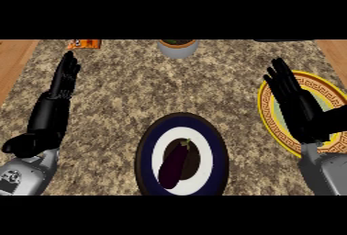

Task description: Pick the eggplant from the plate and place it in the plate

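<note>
A dark purple eggplant (175,164) lies lengthwise on the dark blue plate with a white centre (148,156), low in the middle of the granite counter. A yellow plate with a patterned rim (271,118) sits at the right edge. My right hand (295,101) stands open with fingers up, in front of that yellow plate and hiding part of it. My left hand (59,98) is open too, fingers straight up, at the left of the counter, well apart from both plates. Neither hand touches the eggplant.
A grey pot with a brown rim (177,47) stands at the far edge of the counter, centre. An orange packet (84,43) lies at the far left corner. Wooden strips border the counter left and right.
</note>
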Robot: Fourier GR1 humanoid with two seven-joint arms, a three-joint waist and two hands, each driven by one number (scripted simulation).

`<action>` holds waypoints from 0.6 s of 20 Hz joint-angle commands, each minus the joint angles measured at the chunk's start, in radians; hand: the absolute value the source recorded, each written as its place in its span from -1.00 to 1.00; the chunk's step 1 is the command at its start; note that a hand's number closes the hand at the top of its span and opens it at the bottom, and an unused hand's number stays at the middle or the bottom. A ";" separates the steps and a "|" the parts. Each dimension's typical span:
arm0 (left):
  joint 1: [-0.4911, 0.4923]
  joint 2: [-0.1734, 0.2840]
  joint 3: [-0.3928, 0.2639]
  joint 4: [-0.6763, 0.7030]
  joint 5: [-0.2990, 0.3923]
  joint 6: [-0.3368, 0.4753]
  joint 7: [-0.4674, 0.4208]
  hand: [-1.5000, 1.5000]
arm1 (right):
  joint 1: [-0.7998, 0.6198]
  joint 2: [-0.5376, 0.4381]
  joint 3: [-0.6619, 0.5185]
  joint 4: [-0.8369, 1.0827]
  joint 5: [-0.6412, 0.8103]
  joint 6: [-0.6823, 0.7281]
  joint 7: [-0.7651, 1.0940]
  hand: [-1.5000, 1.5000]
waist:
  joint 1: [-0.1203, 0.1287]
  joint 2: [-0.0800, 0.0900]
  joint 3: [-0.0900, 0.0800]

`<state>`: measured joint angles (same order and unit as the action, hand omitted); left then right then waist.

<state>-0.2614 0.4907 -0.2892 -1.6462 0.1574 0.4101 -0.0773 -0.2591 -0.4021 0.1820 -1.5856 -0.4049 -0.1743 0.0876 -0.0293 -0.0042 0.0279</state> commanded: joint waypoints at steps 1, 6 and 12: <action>-0.019 0.007 0.024 0.033 0.020 -0.049 0.052 0.00 | 0.009 0.043 0.044 -0.027 0.049 -0.050 0.042 1.00 | 0.025 0.004 -0.028; 0.107 0.003 0.064 0.175 0.139 -0.086 0.138 0.00 | -0.074 0.057 0.216 0.064 0.179 -0.089 0.216 1.00 | 0.058 0.010 -0.032; 0.153 -0.040 0.038 0.220 0.165 -0.119 0.139 0.00 | 0.104 0.082 0.326 -0.009 0.561 -0.431 0.161 -1.00 | 0.011 0.000 -0.030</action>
<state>-0.1444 0.4652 -0.2605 -1.4712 0.2893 0.3192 0.0522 -0.2539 -0.4173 0.4205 -1.5403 0.0175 -0.4229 0.2279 -0.0034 -0.0003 -0.0086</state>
